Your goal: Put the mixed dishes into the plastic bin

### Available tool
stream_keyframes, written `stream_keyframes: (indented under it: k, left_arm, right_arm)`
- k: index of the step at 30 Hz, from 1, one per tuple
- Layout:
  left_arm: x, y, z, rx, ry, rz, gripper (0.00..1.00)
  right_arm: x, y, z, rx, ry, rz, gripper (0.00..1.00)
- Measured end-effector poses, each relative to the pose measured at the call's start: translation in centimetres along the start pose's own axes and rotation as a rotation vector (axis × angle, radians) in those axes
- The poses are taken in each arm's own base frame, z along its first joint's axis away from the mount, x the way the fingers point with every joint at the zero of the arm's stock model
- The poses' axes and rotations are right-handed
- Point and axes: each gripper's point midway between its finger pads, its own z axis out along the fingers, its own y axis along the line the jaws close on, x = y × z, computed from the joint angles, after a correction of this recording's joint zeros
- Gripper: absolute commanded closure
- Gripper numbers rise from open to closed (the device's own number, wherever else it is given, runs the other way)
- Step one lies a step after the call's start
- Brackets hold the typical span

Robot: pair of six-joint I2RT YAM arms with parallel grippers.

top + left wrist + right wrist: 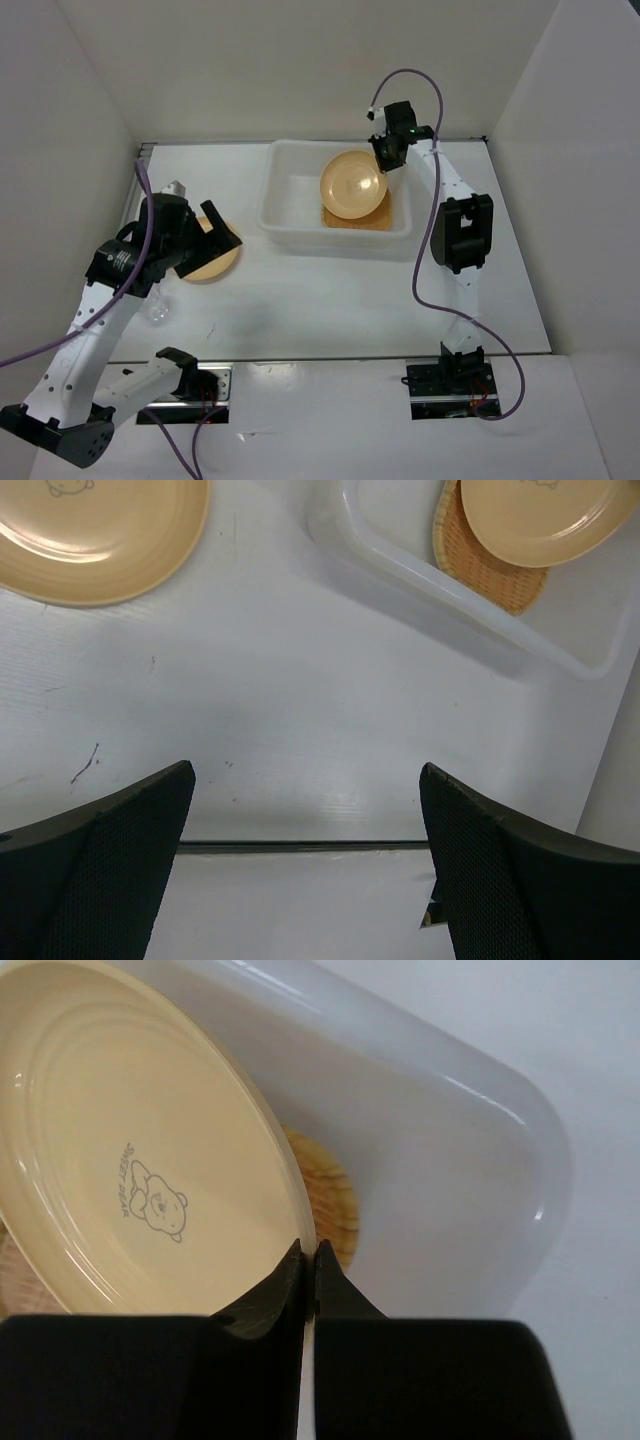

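Observation:
My right gripper (385,160) is shut on the rim of a round tan plate (352,184) and holds it tilted over the plastic bin (283,195). In the right wrist view the gripper (308,1250) pinches the plate (130,1160) at its edge, with a bear print on it. The woven rounded-square plate (378,219) lies in the bin beneath; it also shows in the right wrist view (335,1200). A second round tan plate (222,262) lies on the table at left, partly under my left gripper (212,232), which is open and empty. A small clear cup (157,314) lies near the left arm.
White walls enclose the table on three sides. In the left wrist view my gripper (308,780) hangs above bare table, with the table plate (100,530) at upper left and the bin (400,565) at upper right. A dark seam runs along the table's near edge.

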Motion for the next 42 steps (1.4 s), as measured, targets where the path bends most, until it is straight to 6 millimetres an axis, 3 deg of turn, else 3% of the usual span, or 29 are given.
stream_keyframes:
  k: [3, 8, 10, 11, 14, 17, 21, 24, 26, 28, 31, 33, 35, 37, 40, 42]
  left_arm:
    - [-0.1, -0.1, 0.1, 0.004, -0.003, 0.000, 0.00]
    - [-0.3, -0.3, 0.1, 0.011, -0.011, -0.001, 0.00]
    - [-0.3, -0.4, 0.2, 0.014, -0.013, -0.001, 0.00]
    - [-0.4, -0.4, 0.2, 0.015, -0.014, -0.001, 0.00]
    - [-0.2, -0.2, 0.5, 0.010, -0.009, -0.001, 0.00]
    - [0.1, 0.0, 0.8, 0.005, -0.004, 0.000, 0.00]
    - [0.3, 0.3, 1.5, -0.003, 0.002, -0.005, 0.00]
    - [0.3, 0.4, 1.9, -0.007, 0.006, -0.004, 0.00]
    - [0.0, 0.4, 2.2, -0.006, -0.002, -0.008, 0.00]
    - [0.0, 1.0, 2.8, -0.020, -0.006, -0.021, 0.00]
    - [0.6, 3.1, 4.6, -0.063, 0.006, -0.069, 0.00]
    - [1.7, 5.0, 6.2, -0.098, 0.037, -0.125, 0.00]
    - [2.8, 7.0, 7.6, -0.124, 0.069, -0.185, 0.00]
    - [3.6, 8.6, 8.6, -0.139, 0.092, -0.246, 0.00]
    - [3.8, 10.3, 9.8, -0.146, 0.108, -0.347, 0.00]
    - [3.3, 10.9, 10.5, -0.146, 0.099, -0.382, 0.00]
  right_arm:
    - [-0.2, -1.3, 0.0, 0.073, -0.003, -0.008, 1.00]
    - [-0.1, -1.6, -0.1, 0.131, 0.006, -0.027, 0.97]
    - [-0.1, -1.6, 0.0, 0.146, 0.008, -0.033, 0.86]
    - [-0.1, -1.7, 0.0, 0.152, 0.007, -0.034, 0.66]
    - [0.4, -2.1, 0.2, 0.183, 0.023, -0.048, 0.23]
    - [1.4, -2.5, 0.4, 0.202, 0.052, -0.066, 0.14]
    - [2.1, -3.0, -0.2, 0.241, 0.074, -0.085, 0.14]
    - [0.8, -3.6, -2.5, 0.274, 0.038, -0.100, 0.12]
    - [-1.1, -4.4, -5.4, 0.298, -0.023, -0.097, 0.12]
    - [-3.2, -5.3, -9.1, 0.299, -0.108, -0.078, 0.12]
    - [-5.5, -7.6, -16.6, 0.249, -0.278, -0.029, 0.08]
    - [-3.6, -8.6, -21.2, 0.204, -0.348, -0.005, 0.08]
    - [0.2, -8.7, -23.6, 0.181, -0.355, 0.020, 0.07]
    - [4.6, -5.9, -23.3, 0.104, -0.314, 0.030, 0.06]
    - [11.3, -1.3, -20.2, -0.039, -0.198, 0.071, 0.04]
    - [15.1, -0.3, -18.5, -0.084, -0.118, 0.142, 0.04]
